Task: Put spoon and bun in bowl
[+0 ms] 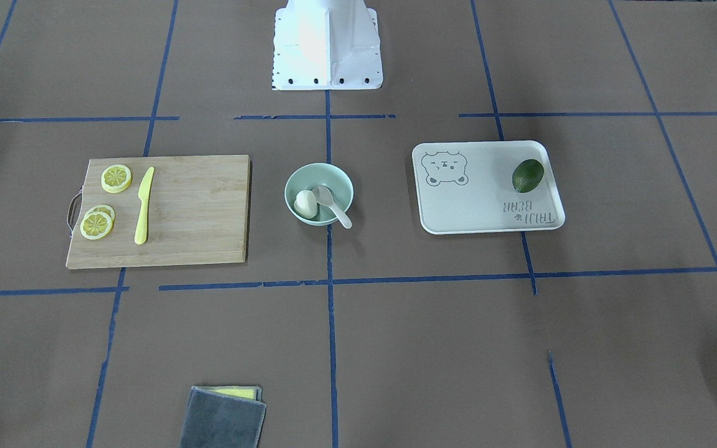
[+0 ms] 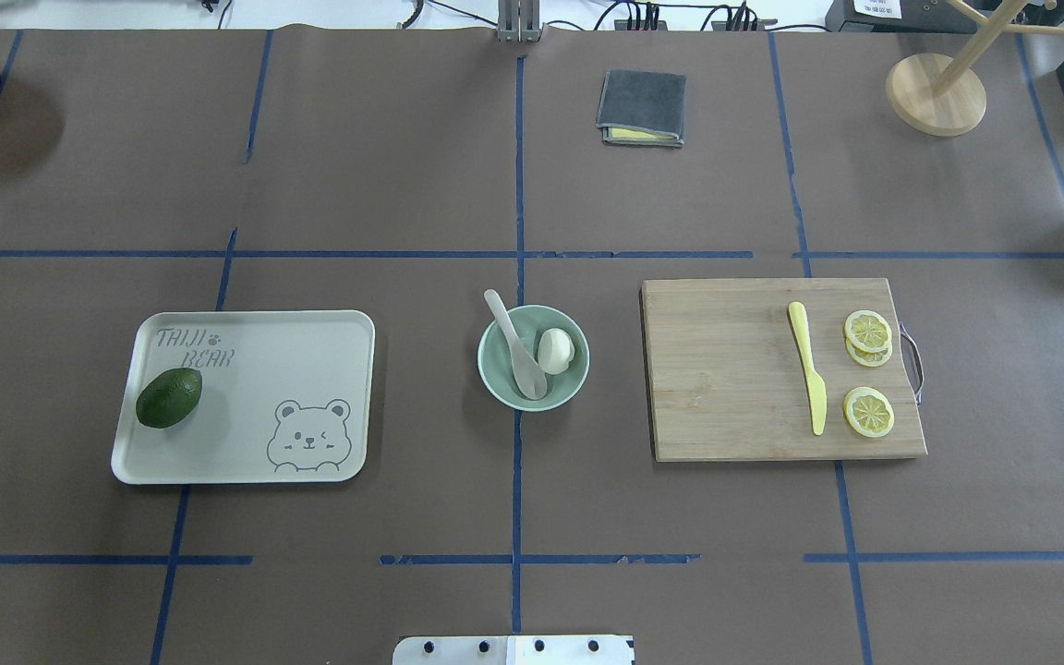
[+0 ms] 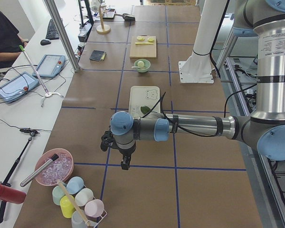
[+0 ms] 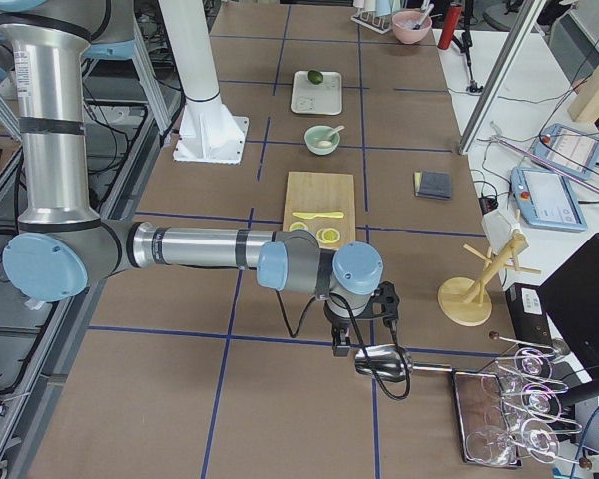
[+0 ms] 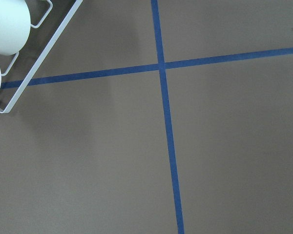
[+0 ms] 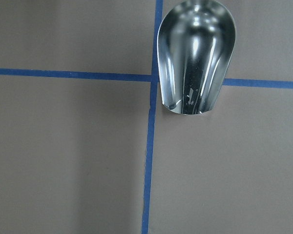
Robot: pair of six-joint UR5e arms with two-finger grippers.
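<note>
**Op 1:** Where are the bun and the spoon?

**Op 2:** On my overhead feed the bun [image 2: 555, 350] sits inside the bowl [image 2: 555, 392] at mid-counter [image 2: 403, 185]. The spoon [image 2: 518, 351] lies with its scoop in the bowl beside the bun, and its handle pokes out over the rim.

**Op 1:** What about the other containers?

**Op 2:** The tray [image 2: 310, 369] holds one avocado [image 2: 169, 397]. The cutting board [image 2: 726, 369] carries a knife [image 2: 809, 379] and lemon slices [image 2: 868, 411].

**Op 1:** And the arms?

**Op 2:** I see them only on my side feeds. The left end effector [image 3: 125, 165] hangs over bare counter and the right end effector [image 4: 340, 346] hangs near a metal scoop [image 6: 196, 56]. I can't tell whether either is open or closed. The left wrist feed catches cups [image 5: 7, 24] in a wire rack [image 5: 24, 80].
</note>
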